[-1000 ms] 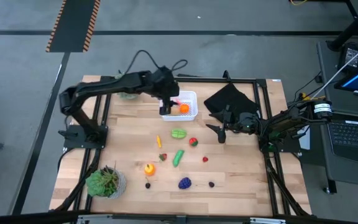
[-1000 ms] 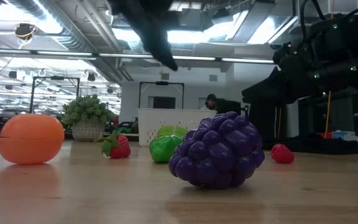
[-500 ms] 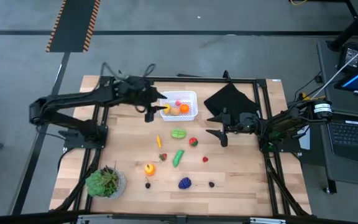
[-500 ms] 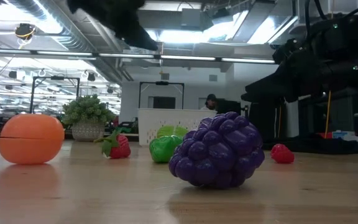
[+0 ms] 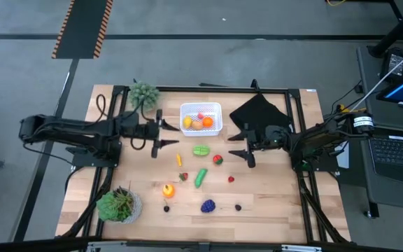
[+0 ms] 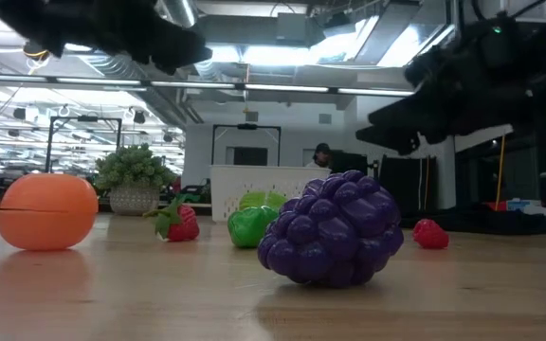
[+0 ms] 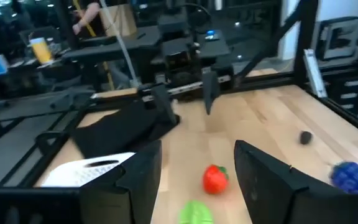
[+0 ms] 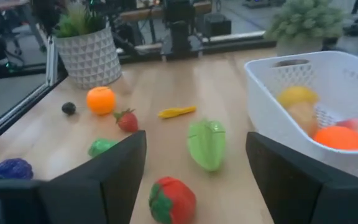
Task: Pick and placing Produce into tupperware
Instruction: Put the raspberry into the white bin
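Left gripper at table's nine o'clock, fingers spread, empty. White tub at twelve, long axis left-right, holding yellow, tan, orange, red pieces. Right gripper at three o'clock, spread, empty.

The table is pale matt wood, the tupperware white perforated plastic (toy produce glossy).

**Both arms clear of the tub**

A white slotted plastic tub near the wooden tabletop's far edge holds yellow, orange and red pieces. The left gripper and right gripper flank it, jaws parted, empty. Loose toy produce dots the middle.
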Available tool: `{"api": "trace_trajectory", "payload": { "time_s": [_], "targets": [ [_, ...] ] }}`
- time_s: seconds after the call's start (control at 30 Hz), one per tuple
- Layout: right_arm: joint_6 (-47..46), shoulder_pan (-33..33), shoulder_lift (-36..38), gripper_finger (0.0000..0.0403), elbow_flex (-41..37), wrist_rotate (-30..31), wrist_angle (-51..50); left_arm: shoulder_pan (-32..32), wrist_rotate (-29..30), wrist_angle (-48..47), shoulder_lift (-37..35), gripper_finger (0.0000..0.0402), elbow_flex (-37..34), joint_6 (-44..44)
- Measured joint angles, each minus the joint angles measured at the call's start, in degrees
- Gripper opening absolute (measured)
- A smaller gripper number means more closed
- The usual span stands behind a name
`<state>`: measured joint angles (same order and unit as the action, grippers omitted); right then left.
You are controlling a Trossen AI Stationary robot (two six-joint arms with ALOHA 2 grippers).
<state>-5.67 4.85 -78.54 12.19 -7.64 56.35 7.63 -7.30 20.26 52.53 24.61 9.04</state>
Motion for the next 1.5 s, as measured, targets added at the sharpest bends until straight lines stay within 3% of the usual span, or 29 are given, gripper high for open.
{"api": "trace_trajectory", "payload": {
  "time_s": [0.2, 0.37, 0.5, 0.67, 0.93, 1.5],
  "targets": [
    [0.2, -1.7, 0.0, 0.0278, 9.6, 0.0, -16.5, -4.2, 5.9, 6.1, 0.0, 0.0194, -5.7, -2.9],
    [1.2, -3.7, 0.0, 0.0278, 17.5, 0.0, -36.9, -6.9, 6.5, 9.3, 0.0, 0.0187, -8.3, -5.0],
    [-3.2, -6.0, 0.0, 0.0278, 19.0, 0.6, -44.9, -8.5, 6.6, 9.5, 0.2, 0.0189, -9.3, -5.9],
    [-8.6, -10.4, 0.0, 0.0278, 19.0, 5.1, -49.3, -9.4, 6.7, 9.5, 0.2, 0.0194, -10.0, -5.9],
    [-13.8, -17.3, 0.0, 0.0278, 19.0, 5.4, -51.8, -9.6, 6.7, 9.4, 0.2, 0.0187, -10.3, -6.0],
    [-17.5, -19.1, -0.1, 0.0278, 18.9, 5.5, -56.3, -9.5, 6.7, 9.1, 0.2, 0.0189, -10.3, -7.5]
  ]
}}
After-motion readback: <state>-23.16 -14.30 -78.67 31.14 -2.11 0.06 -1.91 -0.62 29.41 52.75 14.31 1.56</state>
